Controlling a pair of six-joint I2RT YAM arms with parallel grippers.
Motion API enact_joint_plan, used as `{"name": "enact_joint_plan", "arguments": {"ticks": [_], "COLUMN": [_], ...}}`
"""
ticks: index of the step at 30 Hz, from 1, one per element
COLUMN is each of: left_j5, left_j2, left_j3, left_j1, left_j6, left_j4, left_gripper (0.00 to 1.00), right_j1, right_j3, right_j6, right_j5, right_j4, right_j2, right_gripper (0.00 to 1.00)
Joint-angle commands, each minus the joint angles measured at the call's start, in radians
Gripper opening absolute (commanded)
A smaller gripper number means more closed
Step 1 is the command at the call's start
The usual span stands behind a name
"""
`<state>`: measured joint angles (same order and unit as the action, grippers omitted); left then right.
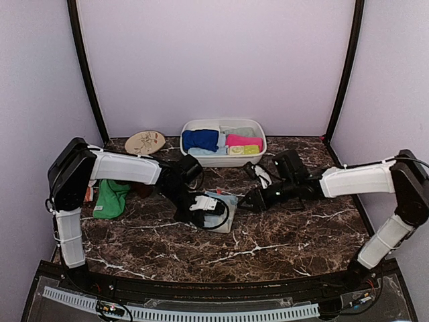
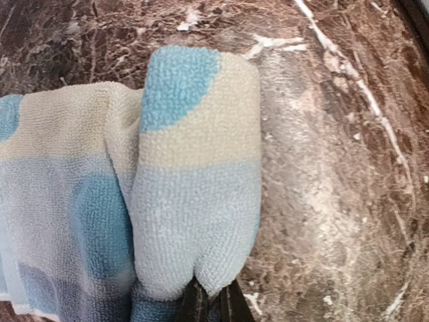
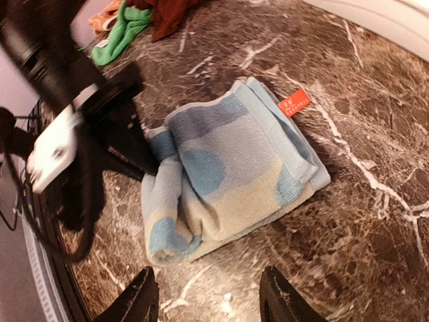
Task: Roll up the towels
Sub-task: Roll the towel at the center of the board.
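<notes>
Dotted towel (image 3: pixel 228 174): 1, pale blue and cream with blue dots, lying at mid-desk and partly rolled. The roll sits along its left edge and the rest lies flat; 1 red tag (image 3: pixel 295 102) shows on the far corner. Left fingers (image 2: pixel 196 305): nearly together, pinching the rolled fold of the dotted towel, which drapes over them in the left wrist view. Right fingers (image 3: pixel 278 298): spread wide, nothing between them, hovering just near and right of the dotted towel without touching it. Loose towels at the left of the desk (image 1: pixel 281 241): 1 green towel (image 1: pixel 110 198) in a crumpled heap and 1 rust-brown towel (image 1: pixel 141 190) beside it, partly hidden by the left arm. An orange-peach scrap lies at the heap's left edge; I cannot tell what it is. White tub (image 1: pixel 224 161), 1, at far centre, holds folded towels: 1 royal blue towel (image 1: pixel 200 139), 1 pink towel (image 1: pixel 243 140), 1 yellow-green towel (image 1: pixel 246 150) and 1 light blue towel (image 1: pixel 204 152). A pale grey-green piece shows behind the pink; anything deeper is hidden. Oval plate (image 1: pixel 145 141), 1, leaf pattern, sits left of the tub, apart from it.
</notes>
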<state>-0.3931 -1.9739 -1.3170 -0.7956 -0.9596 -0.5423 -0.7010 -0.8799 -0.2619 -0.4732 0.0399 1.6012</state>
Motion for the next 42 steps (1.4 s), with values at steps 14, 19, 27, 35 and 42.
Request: {"name": "enact_joint_plan", "arguments": {"ticks": [14,19,27,35,42], "left_j5": [-0.318,-0.322,-0.315,-0.316,-0.321], "left_j2": [-0.198,-0.22,-0.236,-0.235,-0.178], "left_j3": [-0.179,-0.209,-0.225,-0.227,-0.221], "left_j1": [0.076,0.086,0.089,0.1,0.115], "left_j6": [-0.009,-0.01,-0.007,-0.007,0.023], "left_j4": [-0.573,-0.599,-0.612,-0.615,-0.58], "left_gripper": [0.0,0.0,0.0,0.0,0.29], "right_j1": [-0.641,-0.668,-0.638,-0.591,-0.554], "right_j3": [0.123,0.028,-0.065,-0.064,-0.041], "right_j6": [0.733,0.847,0.924,0.83,0.679], "right_j5": [0.771,0.748,0.748,0.715,0.665], "right_j4": [-0.201,-0.24,-0.317,-0.306,-0.273], "right_j2": [-0.095,0.073,0.241,0.285,0.303], "right_gripper": [0.54,0.54,0.54,0.23,0.12]}}
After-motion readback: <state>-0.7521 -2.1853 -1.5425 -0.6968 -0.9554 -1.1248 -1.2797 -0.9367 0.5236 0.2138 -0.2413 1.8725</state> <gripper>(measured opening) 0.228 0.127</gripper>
